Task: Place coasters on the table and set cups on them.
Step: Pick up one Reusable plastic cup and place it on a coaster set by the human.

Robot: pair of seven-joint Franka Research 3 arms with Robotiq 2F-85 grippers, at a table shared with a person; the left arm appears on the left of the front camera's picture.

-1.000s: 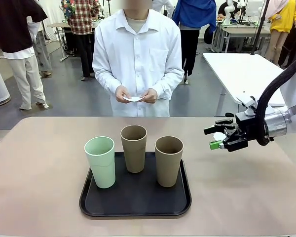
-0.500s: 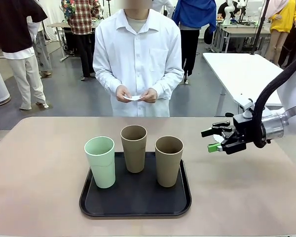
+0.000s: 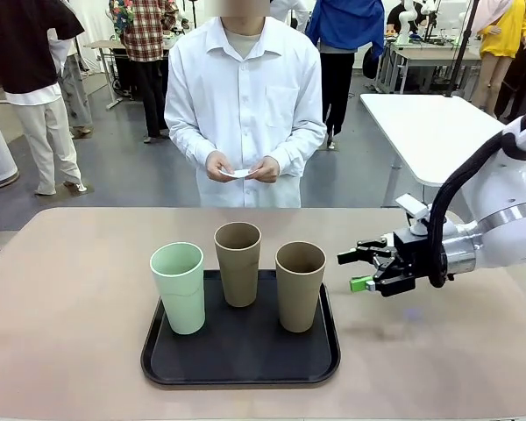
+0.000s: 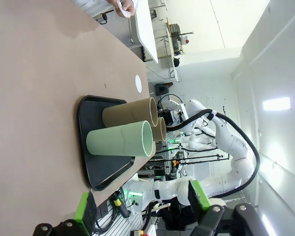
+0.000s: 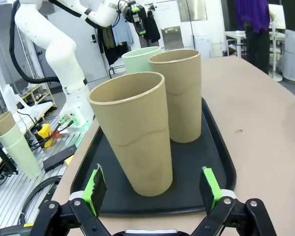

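Your left gripper [image 4: 140, 206] stands wide open with nothing between its pads; on the black tray [image 3: 237, 351] the mint cup [image 3: 180, 289] sits at 9 o'clock, one tan cup [image 3: 238, 263] at 12, the other tan cup [image 3: 300, 285] at 3; beyond the table [image 3: 70, 298], at 12 o'clock, the person's hands [image 3: 217, 167] hold a coaster [image 3: 237, 174]; another coaster [image 4: 137, 82] lies on the table past the tray; your right gripper [image 3: 361, 270] hangs wide open and empty at 3 o'clock of that last cup, apart from it.

This is a robotics lab in an open hall. A white robot arm [image 3: 508, 206] reaches over a tan table [image 3: 70, 307]. Other work tables [image 3: 430, 123] stand on a bare grey floor [image 3: 131, 180], people [image 3: 35, 88] stand about behind, and cables [image 5: 59, 130] trail beside the rig.
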